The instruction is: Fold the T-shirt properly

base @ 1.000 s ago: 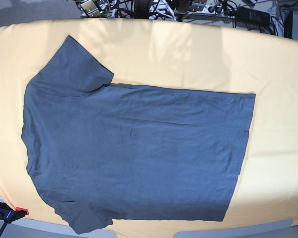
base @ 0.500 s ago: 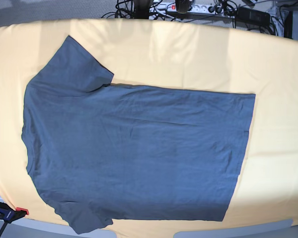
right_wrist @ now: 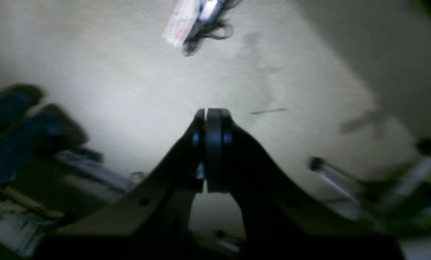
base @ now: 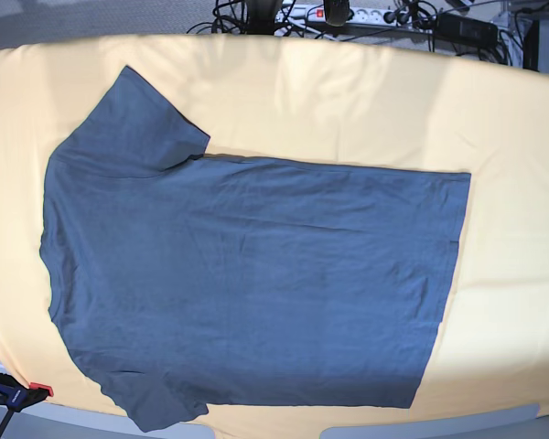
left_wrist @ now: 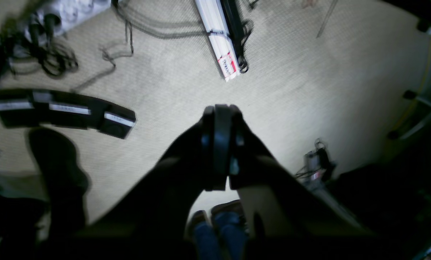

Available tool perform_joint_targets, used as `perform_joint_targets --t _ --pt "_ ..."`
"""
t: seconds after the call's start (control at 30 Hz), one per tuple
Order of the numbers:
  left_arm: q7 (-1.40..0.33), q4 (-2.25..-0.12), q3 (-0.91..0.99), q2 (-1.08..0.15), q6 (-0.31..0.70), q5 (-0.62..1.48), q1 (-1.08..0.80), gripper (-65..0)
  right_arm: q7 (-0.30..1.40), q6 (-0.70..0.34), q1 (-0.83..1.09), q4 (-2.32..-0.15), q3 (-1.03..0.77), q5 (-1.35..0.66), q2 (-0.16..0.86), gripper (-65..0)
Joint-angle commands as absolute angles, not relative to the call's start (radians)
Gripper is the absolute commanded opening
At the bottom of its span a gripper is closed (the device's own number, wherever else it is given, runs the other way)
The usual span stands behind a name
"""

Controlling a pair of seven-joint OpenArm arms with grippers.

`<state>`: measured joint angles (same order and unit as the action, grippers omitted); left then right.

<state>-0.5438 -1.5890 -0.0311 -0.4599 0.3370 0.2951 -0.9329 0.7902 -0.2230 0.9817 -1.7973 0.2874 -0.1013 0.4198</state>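
The dark slate-blue T-shirt (base: 247, 274) lies spread flat on the pale yellow-orange table cloth (base: 512, 183) in the base view, collar end at the left, hem at the right, one sleeve at the far left top and one at the bottom left. Neither gripper shows in the base view. My left gripper (left_wrist: 220, 108) is shut and empty, looking at the carpet floor. My right gripper (right_wrist: 211, 112) is shut and empty, also over the floor. The shirt does not show in either wrist view.
Cables and power strips (base: 348, 14) lie on the floor beyond the table's far edge. A white power strip (left_wrist: 220, 47) and a black curved bar (left_wrist: 63, 112) lie on the carpet. Blue-trousered legs (right_wrist: 13, 122) show at the left of the right wrist view.
The arm parts seen at the table's far edge a second ago have gone from the base view. The T-shirt has not moved.
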Motion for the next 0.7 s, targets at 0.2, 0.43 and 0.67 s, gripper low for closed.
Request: perform_joint_targets --t 0.2,0.43,0.67 --pt "-0.587 -1.98 0.131 -0.516 0.344 0.237 -1.176 -65.0 0.791 -0.109 1.219 -2.16 0.287 0.038 0.525 -65.0" --pt "-0.592 -2.254 0.319 -0.516 0.344 0.237 -1.291 -65.0 0.793 0.01 1.309 -2.346 0.287 0.292 0.555 -65.0" --pt "-0.595 -2.356 0.465 -0.519 0.344 0.237 -1.289 -65.0 0.801 0.099 1.309 -2.356 0.287 0.601 0.555 -65.0"
